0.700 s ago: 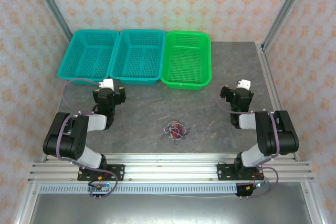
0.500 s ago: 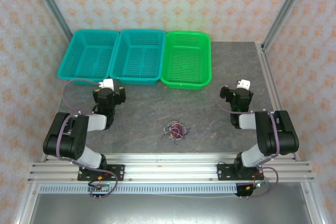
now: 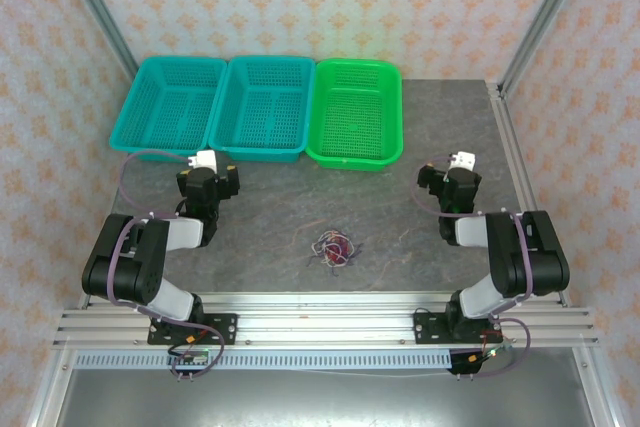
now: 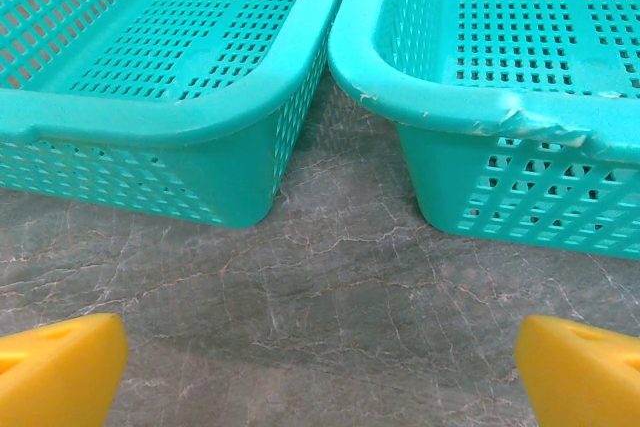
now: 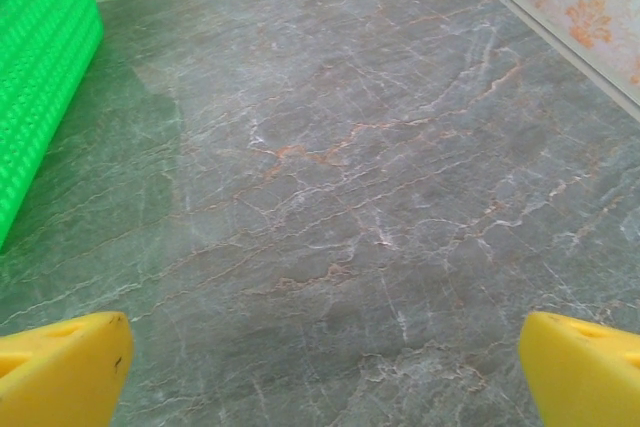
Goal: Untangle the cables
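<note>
Three baskets stand in a row along the far side of the tabletop (image 3: pixel 400 217): the left teal basket (image 3: pixel 178 102) touching the middle teal basket (image 3: pixel 265 105), and the green basket (image 3: pixel 355 112) tight against that one, all three with bare perforated floors. The cables (image 3: pixel 334 248), a small knot of black, white and red strands, lie on the tabletop near its front edge, between the two arms and well apart from every basket. The left wrist view adds the narrow gap between the two teal baskets' near corners and a scuffed, chipped patch on the middle one's rim. The right wrist view adds veined stone beside the green basket's wall. The left fingers (image 4: pixel 60 367) and the right fingers (image 5: pixel 60 362) are spread wide, gripping nothing.
</note>
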Controlling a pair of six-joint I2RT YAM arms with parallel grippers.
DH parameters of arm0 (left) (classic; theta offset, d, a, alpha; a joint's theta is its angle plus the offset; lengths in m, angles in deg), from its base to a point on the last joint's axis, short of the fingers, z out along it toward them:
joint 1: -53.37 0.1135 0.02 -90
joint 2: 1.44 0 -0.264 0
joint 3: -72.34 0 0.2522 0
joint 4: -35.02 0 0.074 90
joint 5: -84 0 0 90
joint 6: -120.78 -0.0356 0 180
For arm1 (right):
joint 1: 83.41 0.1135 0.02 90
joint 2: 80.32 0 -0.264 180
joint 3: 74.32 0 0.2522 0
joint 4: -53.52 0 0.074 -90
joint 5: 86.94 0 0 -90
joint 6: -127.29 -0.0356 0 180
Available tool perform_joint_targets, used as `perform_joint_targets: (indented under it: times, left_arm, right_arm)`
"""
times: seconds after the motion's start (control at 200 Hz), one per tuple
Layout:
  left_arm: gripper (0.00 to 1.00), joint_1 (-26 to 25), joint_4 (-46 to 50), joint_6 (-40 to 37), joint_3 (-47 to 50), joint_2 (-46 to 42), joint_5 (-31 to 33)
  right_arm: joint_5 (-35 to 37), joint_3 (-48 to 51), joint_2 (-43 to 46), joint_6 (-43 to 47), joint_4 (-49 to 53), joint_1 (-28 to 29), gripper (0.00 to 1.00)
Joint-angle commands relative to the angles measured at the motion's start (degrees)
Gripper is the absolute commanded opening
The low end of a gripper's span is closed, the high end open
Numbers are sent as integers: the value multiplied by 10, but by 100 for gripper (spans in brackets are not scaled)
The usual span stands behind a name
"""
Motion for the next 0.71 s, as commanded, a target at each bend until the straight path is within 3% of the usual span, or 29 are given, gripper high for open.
perform_joint_targets:
  times: [0.0, 0.065, 0.095, 0.215, 0.3, 0.455, 0.571, 0.701]
  left_arm:
    - [100, 3, 9, -1, -10, -26, 10]
    - [100, 1, 55, 5, -14, -68, 30]
    - [100, 1, 81, 15, -16, -89, 45]
    - [100, 1, 118, 29, -3, -143, 84]
    - [100, 0, 151, 51, -1, -196, 54]
    - [100, -6, 388, 249, -108, -278, -62]
    - [97, -60, 530, 350, -201, -267, -164]
    - [87, -133, 575, 427, -221, -247, -268]
  right_arm:
    - [45, 12, 103, -8, 52, 11, 99]
    - [147, -1, 215, -111, 186, 11, 99]
    - [162, -10, 266, -157, 250, 9, 99]
    - [114, -26, 400, -207, 378, 8, 99]
    - [50, -55, 451, -272, 465, 9, 99]
    - [-127, -128, 388, -361, 536, 53, 97]
    - [-159, -215, 301, -329, 618, 157, 98]
    - [-205, -298, 204, -287, 726, 249, 98]
